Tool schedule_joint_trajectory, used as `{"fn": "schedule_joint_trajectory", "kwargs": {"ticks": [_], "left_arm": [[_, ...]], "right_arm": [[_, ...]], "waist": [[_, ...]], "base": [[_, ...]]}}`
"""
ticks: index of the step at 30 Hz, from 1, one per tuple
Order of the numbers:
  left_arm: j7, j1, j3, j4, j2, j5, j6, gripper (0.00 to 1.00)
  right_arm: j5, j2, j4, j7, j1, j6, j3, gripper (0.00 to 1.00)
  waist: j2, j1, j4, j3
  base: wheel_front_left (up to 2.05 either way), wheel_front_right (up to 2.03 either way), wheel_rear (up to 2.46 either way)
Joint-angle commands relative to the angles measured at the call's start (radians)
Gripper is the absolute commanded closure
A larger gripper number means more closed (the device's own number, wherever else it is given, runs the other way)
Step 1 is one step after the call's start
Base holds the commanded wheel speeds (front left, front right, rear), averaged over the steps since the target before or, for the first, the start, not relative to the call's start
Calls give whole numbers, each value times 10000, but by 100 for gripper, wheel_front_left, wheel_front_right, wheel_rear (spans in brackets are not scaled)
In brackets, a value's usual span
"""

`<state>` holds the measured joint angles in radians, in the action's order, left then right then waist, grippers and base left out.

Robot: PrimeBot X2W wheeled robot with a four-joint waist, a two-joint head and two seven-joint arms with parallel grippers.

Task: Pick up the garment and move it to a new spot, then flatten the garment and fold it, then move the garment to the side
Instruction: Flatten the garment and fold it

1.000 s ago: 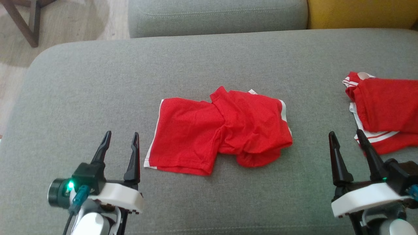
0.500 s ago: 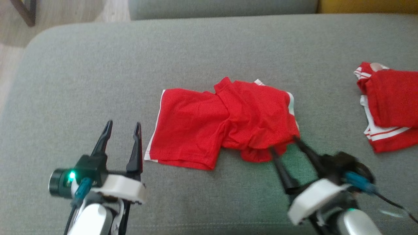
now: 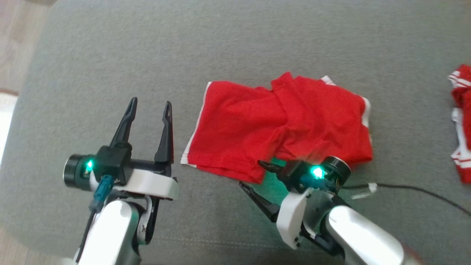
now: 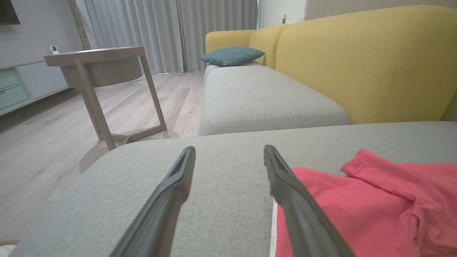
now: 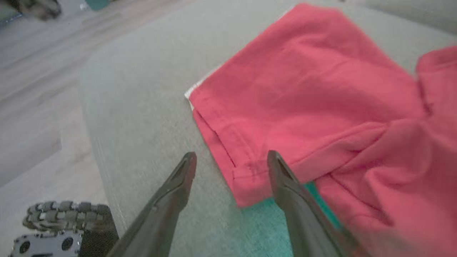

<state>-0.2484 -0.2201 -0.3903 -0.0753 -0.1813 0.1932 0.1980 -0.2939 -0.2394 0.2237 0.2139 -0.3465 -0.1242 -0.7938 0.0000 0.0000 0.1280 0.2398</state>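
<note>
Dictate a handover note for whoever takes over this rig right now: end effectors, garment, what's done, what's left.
Left end effector: open, empty, beside the red shorts, at their white-trimmed edge.
Right end effector: open at the shorts' near hem corner, nothing gripped.
Shorts: rumpled on the grey sofa cushion; another red garment lies far right.
Done: nothing yet.
Left: grasp, relocate, flatten, fold, set aside.
</note>
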Motion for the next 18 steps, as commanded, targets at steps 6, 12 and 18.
{"fn": "schedule_joint_trajectory", "kwargs": {"ticks": [6, 12, 18], "left_arm": [[-125, -468, 271, 287, 28, -179, 15, 0], [-131, -480, 335, 357, 118, -247, 3, 0], [-132, -374, 475, 411, 137, -308, 3, 0]], "right_arm": [[-335, -163, 1224, 752, -1062, -65, -1103, 0], [-661, -208, 2074, 1506, -1751, -65, -1850, 100], [-944, -115, 1584, 862, -2081, -65, -1762, 100]], "waist": [[0, 0, 395, 275], [0, 0, 481, 332], [0, 0, 352, 237]], "base": [[0, 0, 0], [0, 0, 0], [0, 0, 0]]}}
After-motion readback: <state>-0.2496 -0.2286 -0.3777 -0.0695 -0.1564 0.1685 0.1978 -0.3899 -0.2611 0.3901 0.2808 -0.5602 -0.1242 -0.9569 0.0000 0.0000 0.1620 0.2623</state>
